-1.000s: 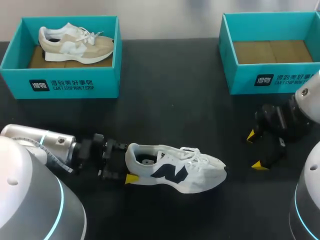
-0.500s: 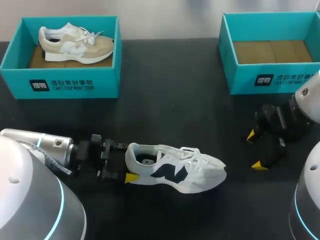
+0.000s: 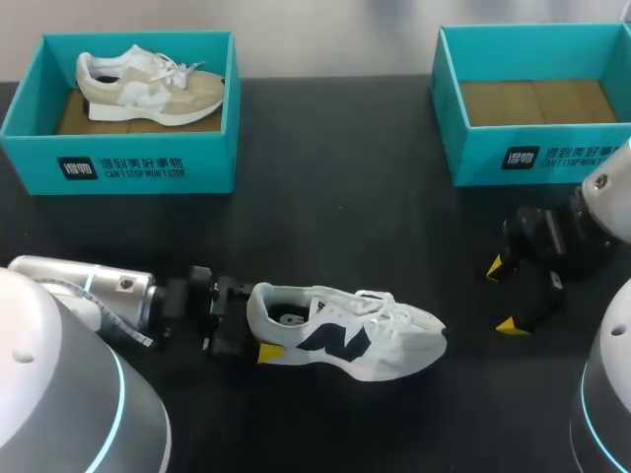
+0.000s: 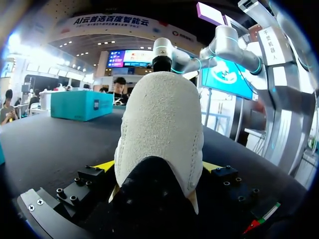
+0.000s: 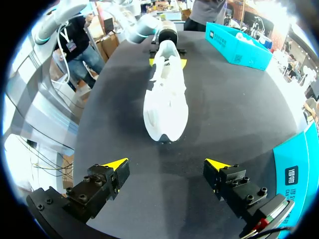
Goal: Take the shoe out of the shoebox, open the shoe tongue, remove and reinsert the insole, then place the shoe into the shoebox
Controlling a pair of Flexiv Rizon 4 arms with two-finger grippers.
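Note:
A white shoe (image 3: 345, 335) with a dark side mark lies on its sole on the black table (image 3: 335, 197), toe pointing right. My left gripper (image 3: 262, 323) stands open around its heel; one yellow fingertip (image 3: 268, 352) shows on the near side and the other is hidden behind the heel. In the left wrist view the heel (image 4: 159, 129) fills the space between the left gripper's (image 4: 158, 167) open fingers. My right gripper (image 3: 503, 296) is open and empty, well to the right of the toe. The right wrist view has the toe (image 5: 167, 114) ahead of the right gripper (image 5: 167, 164).
An empty teal shoebox (image 3: 592, 158) with a brown floor stands at the back right. Another teal shoebox (image 3: 128, 168) at the back left holds a beige shoe (image 3: 148, 87). Bare black table lies between the boxes and the white shoe.
My left gripper has slid a little to the right, further around the shoe's heel. The shoe and the right arm have not moved.

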